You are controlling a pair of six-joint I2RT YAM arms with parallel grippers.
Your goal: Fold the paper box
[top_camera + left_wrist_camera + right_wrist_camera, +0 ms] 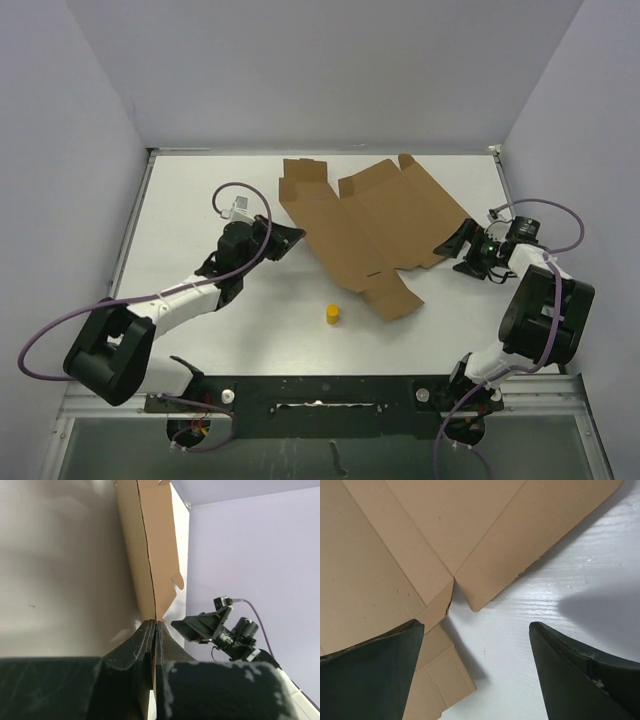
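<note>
The left gripper (288, 238) has its fingers pressed together on the left edge of the paper box (370, 225). In the left wrist view the brown sheet (150, 540) runs edge-on straight into the seam between the two dark fingers (145, 645), so it looks pinched there (the card is thin, and the jaws show no gap around it).

The right gripper (460, 252) stands spread wide at the opposite side of the box. From its own camera, one finger (375, 670) hangs over the cardboard (420, 530) and the other finger (580, 675) over bare white table (560, 580). A rounded flap corner and a slit in the sheet lie between them. Neither finger can be seen touching the card.

The box itself is an unfolded die-cut sheet. It lies mostly flat across the far half of the table (200, 200), from the middle toward the right edge. Its flaps and tabs point to the far edge and to the near side.

A small yellow cylinder (332, 314) stands upright on the table nearer the arms. It is just off the sheet's near flap and apart from both grippers. Pale lilac walls close in the table's left, far and right edges.
</note>
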